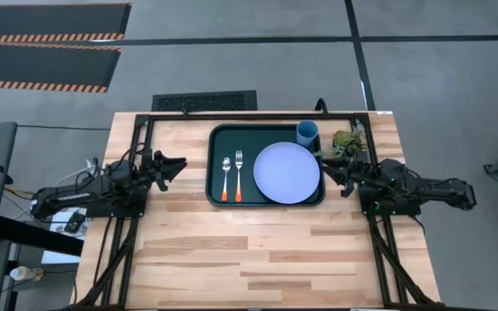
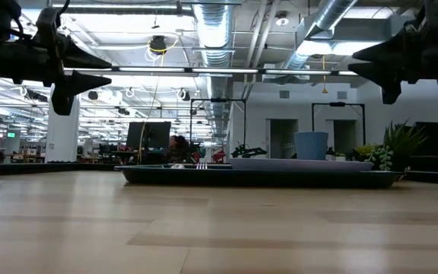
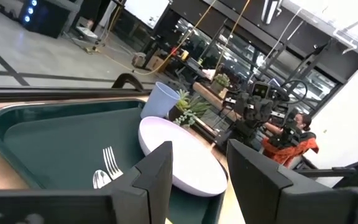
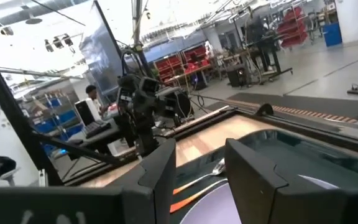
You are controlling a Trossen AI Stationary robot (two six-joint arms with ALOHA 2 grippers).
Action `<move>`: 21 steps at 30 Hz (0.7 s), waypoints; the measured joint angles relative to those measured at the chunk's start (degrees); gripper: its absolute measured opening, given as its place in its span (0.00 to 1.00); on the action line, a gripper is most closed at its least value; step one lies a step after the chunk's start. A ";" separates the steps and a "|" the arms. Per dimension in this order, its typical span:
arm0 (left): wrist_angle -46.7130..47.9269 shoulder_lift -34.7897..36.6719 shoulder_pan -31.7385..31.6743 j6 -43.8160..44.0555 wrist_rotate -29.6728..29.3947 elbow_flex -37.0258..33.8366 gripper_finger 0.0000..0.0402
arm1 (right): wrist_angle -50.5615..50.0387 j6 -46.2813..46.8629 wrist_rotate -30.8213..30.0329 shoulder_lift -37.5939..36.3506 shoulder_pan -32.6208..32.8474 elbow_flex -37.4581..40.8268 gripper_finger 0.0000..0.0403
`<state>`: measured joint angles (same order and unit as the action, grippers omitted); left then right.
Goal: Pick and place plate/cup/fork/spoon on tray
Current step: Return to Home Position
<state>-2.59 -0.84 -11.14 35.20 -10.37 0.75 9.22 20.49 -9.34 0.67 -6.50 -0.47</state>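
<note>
The dark green tray (image 1: 217,197) lies at the table's far middle. On it the lavender-blue plate (image 1: 286,172) lies flat on the right side. The spoon (image 1: 226,179) and the fork (image 1: 239,175) lie side by side on the left side, their orange handles toward the near edge. The blue cup (image 1: 308,133) stands upright at the tray's far right corner. My left gripper (image 1: 180,164) hovers open and empty left of the tray. My right gripper (image 1: 325,166) hovers open and empty at the tray's right rim. Both are well above the table in the low view.
A small green potted plant (image 1: 348,142) stands at the table's far right, just beyond my right gripper. A black frame (image 1: 258,115) runs along the far edge. The near half of the wooden table (image 1: 258,259) is bare wood.
</note>
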 joint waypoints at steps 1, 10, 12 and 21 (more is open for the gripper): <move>0.02 0.00 0.00 0.00 0.02 0.00 0.35 | -0.20 0.00 0.03 0.00 0.00 0.00 0.40; 0.07 0.00 -0.02 0.00 0.04 0.00 0.35 | -5.80 0.00 0.22 0.02 0.00 0.02 0.40; 0.07 0.00 -0.02 0.00 0.04 0.00 0.35 | -6.22 0.02 0.53 0.04 -0.02 0.02 0.40; 0.09 0.00 -0.02 0.00 0.04 0.00 0.35 | -6.87 0.02 3.45 0.07 0.13 0.07 0.40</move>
<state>-2.50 -0.84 -11.16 35.20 -10.33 0.75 2.35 20.51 -5.89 0.73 -6.37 -0.40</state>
